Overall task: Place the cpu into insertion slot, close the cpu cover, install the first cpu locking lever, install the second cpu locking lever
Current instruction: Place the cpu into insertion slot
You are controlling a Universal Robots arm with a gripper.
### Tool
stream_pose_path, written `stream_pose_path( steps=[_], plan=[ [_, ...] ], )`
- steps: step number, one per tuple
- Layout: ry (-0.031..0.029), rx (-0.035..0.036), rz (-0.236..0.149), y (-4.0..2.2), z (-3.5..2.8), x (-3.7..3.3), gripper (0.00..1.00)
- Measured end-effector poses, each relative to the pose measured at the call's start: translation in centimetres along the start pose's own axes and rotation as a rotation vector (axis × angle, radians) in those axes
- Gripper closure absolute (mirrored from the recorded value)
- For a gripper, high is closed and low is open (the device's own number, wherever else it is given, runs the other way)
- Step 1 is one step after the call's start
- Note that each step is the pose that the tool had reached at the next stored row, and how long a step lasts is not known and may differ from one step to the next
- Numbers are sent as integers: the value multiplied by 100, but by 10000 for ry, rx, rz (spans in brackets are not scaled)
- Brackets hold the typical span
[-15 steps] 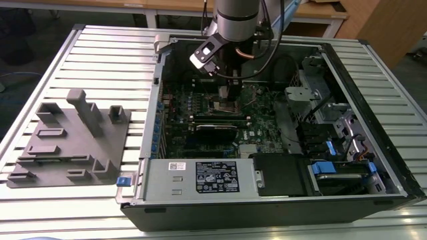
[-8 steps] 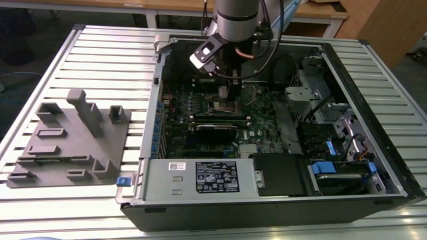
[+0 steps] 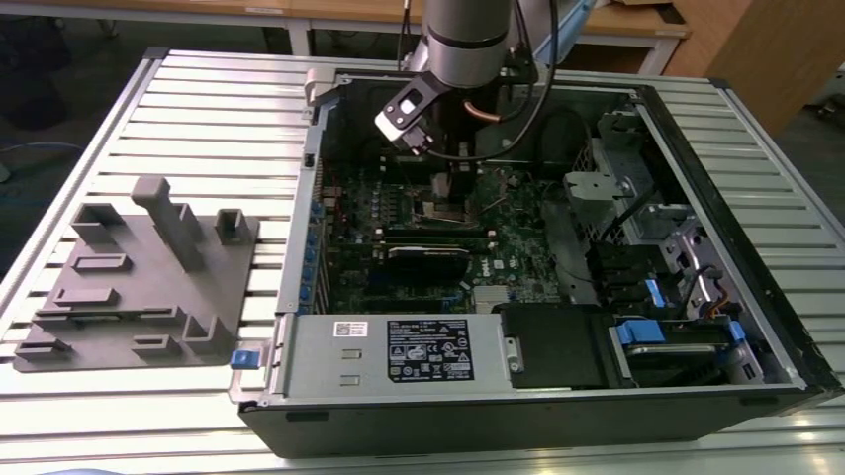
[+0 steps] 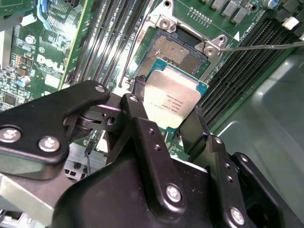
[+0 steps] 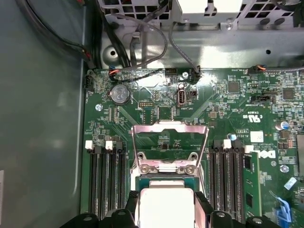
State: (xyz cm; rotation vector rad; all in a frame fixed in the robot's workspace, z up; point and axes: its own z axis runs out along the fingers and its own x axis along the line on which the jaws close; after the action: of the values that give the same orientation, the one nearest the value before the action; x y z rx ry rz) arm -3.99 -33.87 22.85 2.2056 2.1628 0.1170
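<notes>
While the arm (image 3: 462, 40) is reaching straight down into the open computer case (image 3: 739, 247) in the exterior view, its gripper (image 4: 168, 102) is pinching the cpu (image 4: 172, 95) by two opposite edges, with one black finger (image 4: 137, 111) pressing on each side. The cpu is hanging with its silver top facing up toward the wrist, just over the near part of the insertion slot (image 4: 173, 47), and I cannot tell if it is touching. The far part of the slot is showing bare. In the first wrist view, the cpu cover (image 5: 169, 128) is standing up open at the slot's edge away from the gripper, and the green circuit board (image 5: 228, 104) is showing through its cut-out middle. A thin metal lever (image 4: 266, 46) is sticking out beside the slot. Long black slots (image 5: 107, 180) are running along both sides of it. The case is lying on a slatted table (image 3: 198, 109), and a grey holder (image 3: 145, 277) is sitting near it on the exterior view's left.
</notes>
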Motion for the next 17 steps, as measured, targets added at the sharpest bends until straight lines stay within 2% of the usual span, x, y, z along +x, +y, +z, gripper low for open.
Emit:
stream_pose_path(
  steps=[7, 10, 14, 17],
  plan=[
    [2, -1, 0, -12, 38, 12, 46],
    [1, -1, 1, -21, 70, 11, 46],
    [0, -1, 1, -65, 100, 10, 46],
    [0, -1, 0, -73, 147, 9, 46]
  ],
)
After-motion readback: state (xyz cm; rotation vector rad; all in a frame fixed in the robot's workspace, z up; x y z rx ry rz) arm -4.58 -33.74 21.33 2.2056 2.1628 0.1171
